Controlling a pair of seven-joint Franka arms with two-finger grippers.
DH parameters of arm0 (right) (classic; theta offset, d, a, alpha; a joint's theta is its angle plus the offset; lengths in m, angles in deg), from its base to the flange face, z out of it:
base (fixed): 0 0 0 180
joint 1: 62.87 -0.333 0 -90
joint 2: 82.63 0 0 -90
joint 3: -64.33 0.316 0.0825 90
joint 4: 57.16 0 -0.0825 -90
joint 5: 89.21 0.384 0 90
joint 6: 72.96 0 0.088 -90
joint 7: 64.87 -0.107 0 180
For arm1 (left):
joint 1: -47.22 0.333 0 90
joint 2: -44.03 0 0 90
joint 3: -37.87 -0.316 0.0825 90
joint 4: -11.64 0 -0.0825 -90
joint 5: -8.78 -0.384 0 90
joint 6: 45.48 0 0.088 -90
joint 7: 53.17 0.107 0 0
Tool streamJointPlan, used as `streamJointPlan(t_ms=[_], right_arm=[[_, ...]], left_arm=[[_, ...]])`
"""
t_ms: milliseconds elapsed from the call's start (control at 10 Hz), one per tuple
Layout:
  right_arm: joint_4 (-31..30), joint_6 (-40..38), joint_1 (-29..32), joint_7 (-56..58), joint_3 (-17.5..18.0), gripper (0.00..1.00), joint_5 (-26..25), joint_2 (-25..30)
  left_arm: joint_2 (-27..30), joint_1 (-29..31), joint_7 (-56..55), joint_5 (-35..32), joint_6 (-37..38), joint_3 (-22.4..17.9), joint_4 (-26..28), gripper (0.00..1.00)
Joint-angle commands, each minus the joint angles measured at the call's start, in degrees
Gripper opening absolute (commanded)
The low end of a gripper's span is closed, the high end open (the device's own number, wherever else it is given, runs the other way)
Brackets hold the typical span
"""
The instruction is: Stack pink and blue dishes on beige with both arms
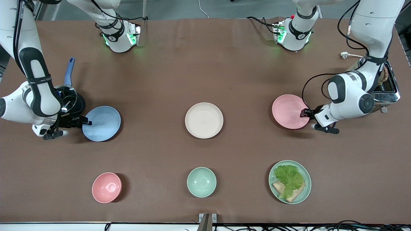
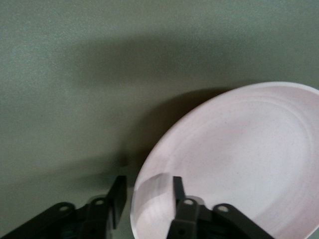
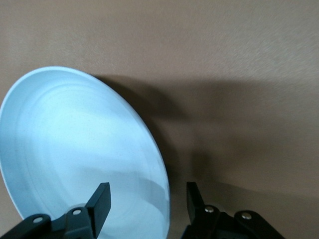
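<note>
The pale blue plate [image 1: 103, 123] lies on the table toward the right arm's end. My right gripper [image 1: 84, 123] is low at its rim, open, with the rim [image 3: 162, 174] between the fingers and gaps on both sides of it [image 3: 147, 193]. The pale pink plate [image 1: 289, 111] lies toward the left arm's end. My left gripper [image 1: 307, 114] is open and straddles its edge [image 2: 148, 188]; one finger is over the pink plate [image 2: 239, 154], the other outside it. The beige plate [image 1: 204, 120] sits bare between the two plates.
Nearer the front camera stand a deep pink bowl [image 1: 106, 187], a mint-green bowl [image 1: 201, 182] and a mint-green plate with lettuce and bread [image 1: 305, 179]. A black pot with a blue handle [image 1: 69, 71] is by the right arm. A toaster [image 1: 389, 89] is by the left arm.
</note>
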Motion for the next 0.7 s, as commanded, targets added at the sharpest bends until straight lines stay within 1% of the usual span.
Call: streamJointPlan(t_ms=[0,100,200,300,400,500,600], right_arm=[[-0.85,0.46,-0.24,0.31,0.05,0.13,2.08,0.40],[-0.32,0.11,-0.50,-0.91,0.05,0.01,2.08,0.48],[0.73,-1.80,-0.59,-2.58,-0.03,0.01,2.08,0.57],[2.91,-5.65,-0.59,-5.21,-0.21,0.01,1.90,0.83],[6.07,-10.91,-0.94,-8.45,-0.99,0.01,1.03,1.44],[10.88,-17.84,-2.42,-12.49,-2.83,0.01,-0.72,1.54],[16.76,-25.39,-2.87,-16.88,-3.72,0.01,-3.61,1.54]], left_arm=[[-0.68,0.06,1.72,1.12,-0.79,-0.01,0.29,0.04],[-0.41,0.76,1.81,1.12,-0.35,-0.01,0.29,0.00],[0.90,0.94,1.81,1.12,-0.09,0.17,0.29,0.00],[3.61,0.85,1.38,1.12,1.92,0.52,-0.14,0.00],[7.72,0.59,0.50,1.30,6.11,2.26,-1.02,0.00],[11.42,0.76,-2.29,3.82,9.81,5.50,-2.42,0.00],[13.72,0.76,-5.45,6.29,12.54,9.01,-4.08,0.00]])
